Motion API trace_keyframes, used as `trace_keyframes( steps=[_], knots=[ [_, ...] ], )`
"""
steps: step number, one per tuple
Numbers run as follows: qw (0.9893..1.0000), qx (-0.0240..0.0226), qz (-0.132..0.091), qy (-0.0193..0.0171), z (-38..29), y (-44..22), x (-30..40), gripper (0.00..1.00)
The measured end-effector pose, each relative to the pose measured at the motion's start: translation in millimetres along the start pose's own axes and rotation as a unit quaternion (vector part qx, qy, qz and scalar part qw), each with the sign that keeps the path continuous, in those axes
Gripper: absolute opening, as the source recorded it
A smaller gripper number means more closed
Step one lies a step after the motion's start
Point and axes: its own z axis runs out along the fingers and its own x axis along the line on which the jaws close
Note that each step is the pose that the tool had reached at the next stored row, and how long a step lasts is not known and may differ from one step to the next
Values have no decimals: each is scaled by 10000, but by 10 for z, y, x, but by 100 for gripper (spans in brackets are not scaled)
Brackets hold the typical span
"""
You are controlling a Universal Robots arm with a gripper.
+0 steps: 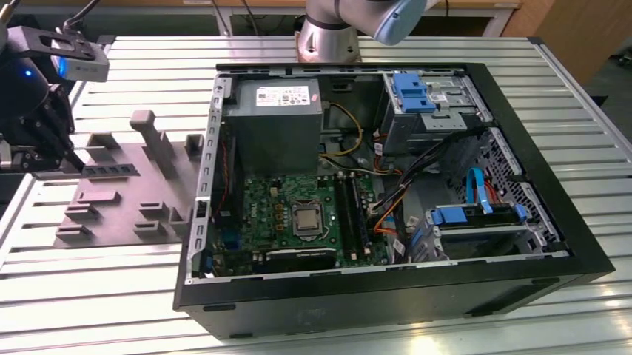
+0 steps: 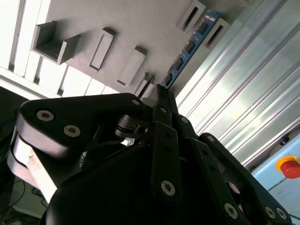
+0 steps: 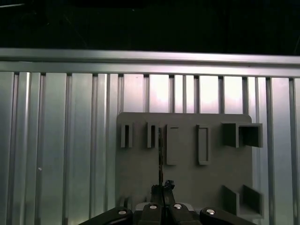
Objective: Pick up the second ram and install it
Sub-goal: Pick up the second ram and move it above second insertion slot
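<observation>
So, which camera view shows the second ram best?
The second wrist view: there the second ram shows its flat side with the chips. The first wrist view shows it edge-on as a thin line; the exterior view shows it far off, in the gripper above the grey holder.

Blue board with black chips on the second ram (image 2: 187,51), and the gripper (image 2: 161,92) is black all over. Grey moulded holder (image 3: 187,159), silver ribbed table (image 1: 79,296), black computer case (image 1: 395,303), green motherboard (image 1: 266,214) (blue drive latches (image 1: 410,89) to the right of it), red-and-yellow button (image 2: 288,166).
</observation>
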Motion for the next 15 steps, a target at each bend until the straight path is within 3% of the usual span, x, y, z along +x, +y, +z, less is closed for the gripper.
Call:
trace_keyframes(
  steps=[15],
  knots=[
    [10000, 0, -1, -17, -200, 9, -11, 12]
  ],
)
